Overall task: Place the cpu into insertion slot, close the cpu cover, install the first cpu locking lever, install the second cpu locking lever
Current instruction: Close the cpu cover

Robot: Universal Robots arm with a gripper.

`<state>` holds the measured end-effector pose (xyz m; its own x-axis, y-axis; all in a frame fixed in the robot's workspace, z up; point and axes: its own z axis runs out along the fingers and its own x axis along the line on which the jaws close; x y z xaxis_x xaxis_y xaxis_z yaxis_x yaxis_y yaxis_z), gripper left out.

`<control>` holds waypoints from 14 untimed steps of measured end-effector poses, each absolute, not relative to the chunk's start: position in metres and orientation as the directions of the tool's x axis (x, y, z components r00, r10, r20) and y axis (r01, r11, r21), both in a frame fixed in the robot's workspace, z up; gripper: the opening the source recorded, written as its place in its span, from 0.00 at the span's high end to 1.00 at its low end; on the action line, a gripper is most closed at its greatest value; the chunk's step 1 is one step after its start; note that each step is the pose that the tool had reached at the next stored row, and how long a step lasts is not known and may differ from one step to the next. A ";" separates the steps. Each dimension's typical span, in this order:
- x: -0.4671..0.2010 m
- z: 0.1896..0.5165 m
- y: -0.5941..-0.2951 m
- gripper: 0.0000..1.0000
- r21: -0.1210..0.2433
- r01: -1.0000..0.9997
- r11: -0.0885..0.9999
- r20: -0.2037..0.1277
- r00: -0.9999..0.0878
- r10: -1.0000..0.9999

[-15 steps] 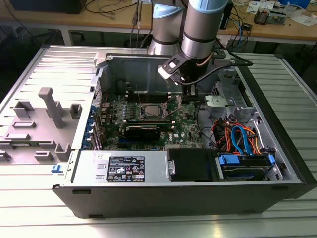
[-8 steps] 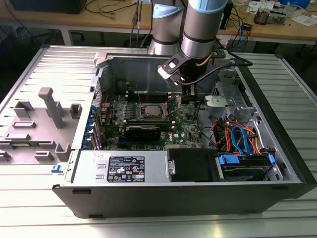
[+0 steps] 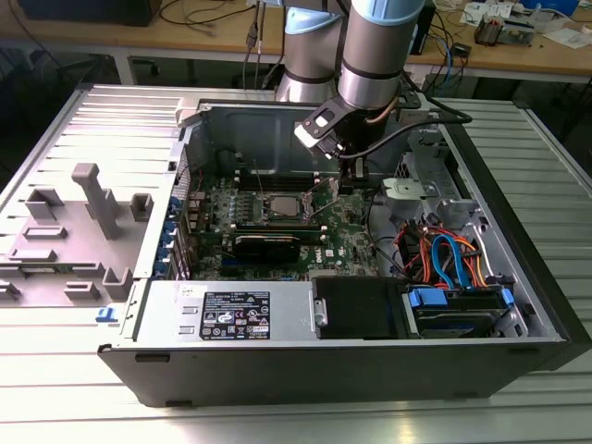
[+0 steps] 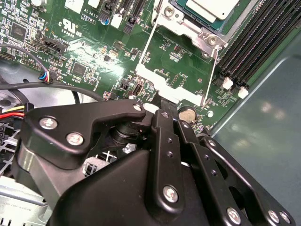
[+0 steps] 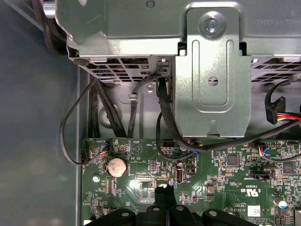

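Gaping computer case (image 3: 324, 370): lies on its side on the ribbed metal counter (image 3: 277, 421).
Arm (image 3: 370, 65): reaches down into the case, above the green motherboard (image 3: 344, 233).
Cpu cover (image 4: 155, 84): swung open, clear of the insertion slot (image 4: 165, 18).
Cpu (image 4: 211, 7): seated in the slot, silvery top showing.
Hand (image 5: 165, 193): fingers closed together, tips at the cover's free edge; whether they pinch it cannot be told.

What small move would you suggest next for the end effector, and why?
Probably swing the cover up and over toward the slot, pushing at its free edge. The cpu already sits in the slot, the cover lies open with bare board showing through its cut-out, and the end effector is right at that free edge.
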<state>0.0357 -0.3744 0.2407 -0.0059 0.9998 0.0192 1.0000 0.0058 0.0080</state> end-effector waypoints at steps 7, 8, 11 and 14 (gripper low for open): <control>0.036 0.241 -0.374 0.89 0.008 1.000 0.006 0.019 -0.006 1.000; 0.035 0.241 -0.374 0.89 0.008 1.000 0.006 0.019 -0.006 1.000; 0.034 0.241 -0.374 0.89 0.008 1.000 0.006 0.019 -0.006 1.000; 0.030 0.241 -0.374 0.89 0.008 1.000 0.006 0.019 -0.006 1.000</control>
<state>0.0300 -0.3744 0.2407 -0.0060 0.9998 0.0191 1.0000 0.0058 0.0080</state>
